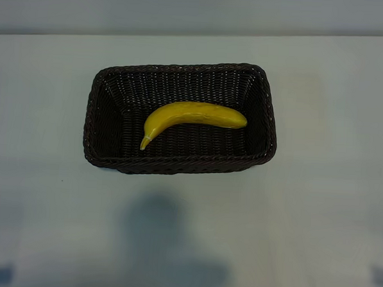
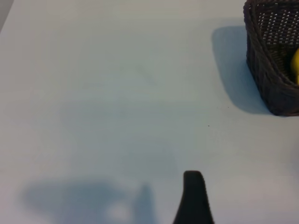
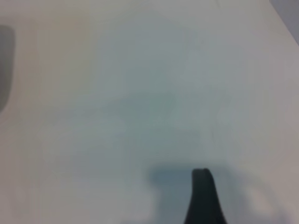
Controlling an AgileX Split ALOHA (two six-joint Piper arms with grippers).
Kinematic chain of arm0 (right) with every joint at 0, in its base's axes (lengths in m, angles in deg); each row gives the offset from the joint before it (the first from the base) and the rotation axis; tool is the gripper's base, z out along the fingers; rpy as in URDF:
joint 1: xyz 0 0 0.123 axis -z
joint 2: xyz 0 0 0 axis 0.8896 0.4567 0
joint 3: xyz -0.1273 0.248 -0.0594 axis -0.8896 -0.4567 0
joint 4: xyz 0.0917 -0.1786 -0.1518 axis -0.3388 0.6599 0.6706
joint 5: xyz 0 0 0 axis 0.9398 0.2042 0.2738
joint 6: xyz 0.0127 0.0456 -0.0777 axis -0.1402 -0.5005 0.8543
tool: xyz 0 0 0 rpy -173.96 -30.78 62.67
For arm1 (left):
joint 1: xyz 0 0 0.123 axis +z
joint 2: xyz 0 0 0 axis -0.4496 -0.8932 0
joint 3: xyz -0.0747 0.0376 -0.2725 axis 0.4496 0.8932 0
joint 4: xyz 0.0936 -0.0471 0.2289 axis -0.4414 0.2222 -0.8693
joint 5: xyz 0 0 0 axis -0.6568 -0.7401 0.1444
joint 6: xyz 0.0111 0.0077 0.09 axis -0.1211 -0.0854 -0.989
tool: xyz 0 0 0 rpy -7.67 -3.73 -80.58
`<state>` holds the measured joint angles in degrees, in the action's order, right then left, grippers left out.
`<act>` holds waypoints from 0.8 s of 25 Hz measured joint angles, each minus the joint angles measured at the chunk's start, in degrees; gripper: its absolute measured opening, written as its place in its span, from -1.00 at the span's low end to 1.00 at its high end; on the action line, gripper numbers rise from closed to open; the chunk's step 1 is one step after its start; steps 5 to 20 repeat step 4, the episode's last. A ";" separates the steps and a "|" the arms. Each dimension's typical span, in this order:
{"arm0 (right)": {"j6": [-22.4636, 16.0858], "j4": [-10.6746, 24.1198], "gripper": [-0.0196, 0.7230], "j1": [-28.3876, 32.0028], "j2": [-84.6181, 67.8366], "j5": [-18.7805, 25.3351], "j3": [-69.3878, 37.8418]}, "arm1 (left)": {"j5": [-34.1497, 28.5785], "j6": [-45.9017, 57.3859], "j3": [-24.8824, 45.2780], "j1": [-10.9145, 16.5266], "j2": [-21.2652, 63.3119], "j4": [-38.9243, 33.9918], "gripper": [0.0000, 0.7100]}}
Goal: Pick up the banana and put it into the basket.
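Banana (image 1: 193,115) lies inside the basket (image 1: 177,163) on the counter (image 1: 329,208), light, smooth and likely slippery, best pinched mid-curve; left end effector (image 2: 194,198) and right end effector (image 3: 204,198) hang released, grasping nothing.

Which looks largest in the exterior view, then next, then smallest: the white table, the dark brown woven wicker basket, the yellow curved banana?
1. White table, filling most of the view.
2. Dark brown woven wicker basket.
3. Yellow curved banana, lying inside the basket.
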<state>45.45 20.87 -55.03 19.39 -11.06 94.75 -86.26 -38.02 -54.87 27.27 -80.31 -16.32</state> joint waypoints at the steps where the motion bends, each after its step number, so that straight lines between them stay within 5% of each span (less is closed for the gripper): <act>1: 0.00 0.00 0.39 0.00 0.00 0.00 0.00 | 0.00 0.00 0.00 0.00 0.00 0.00 0.61; 20: 0.00 0.00 0.39 0.00 0.00 0.00 0.00 | 0.00 0.00 0.00 0.00 0.00 0.00 0.61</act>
